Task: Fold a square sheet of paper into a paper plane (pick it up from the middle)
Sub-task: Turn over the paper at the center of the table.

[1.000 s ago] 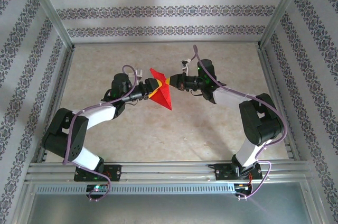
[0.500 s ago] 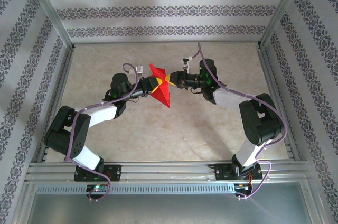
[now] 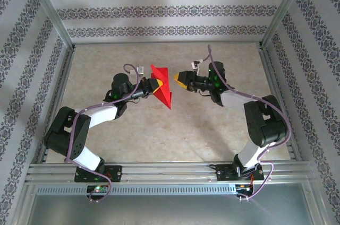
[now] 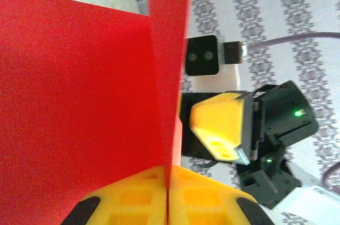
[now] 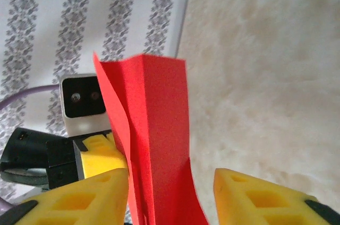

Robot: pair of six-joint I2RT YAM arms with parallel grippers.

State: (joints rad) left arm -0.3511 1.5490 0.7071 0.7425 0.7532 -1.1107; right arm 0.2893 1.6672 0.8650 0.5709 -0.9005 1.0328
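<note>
One red paper [image 3: 164, 92] sits pinched in left gripper [image 3: 156, 85]

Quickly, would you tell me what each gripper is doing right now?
Left gripper: shut on the red paper.
Right gripper: open, holding nothing.

Left yellow 2-finger gripper [image 3: 155, 84]: my pads pressed together on the folded red paper sheet [image 3: 163, 91]. Right yellow 2-finger gripper [image 3: 179, 79]: jaws apart, facing it. Both my forearms angle inward.

Top cam: high at near edge, looks down over whole table [image 3: 175, 140]. Wrist cams: close-up, facing each other (both share red paper [image 5: 159, 129]).
</note>
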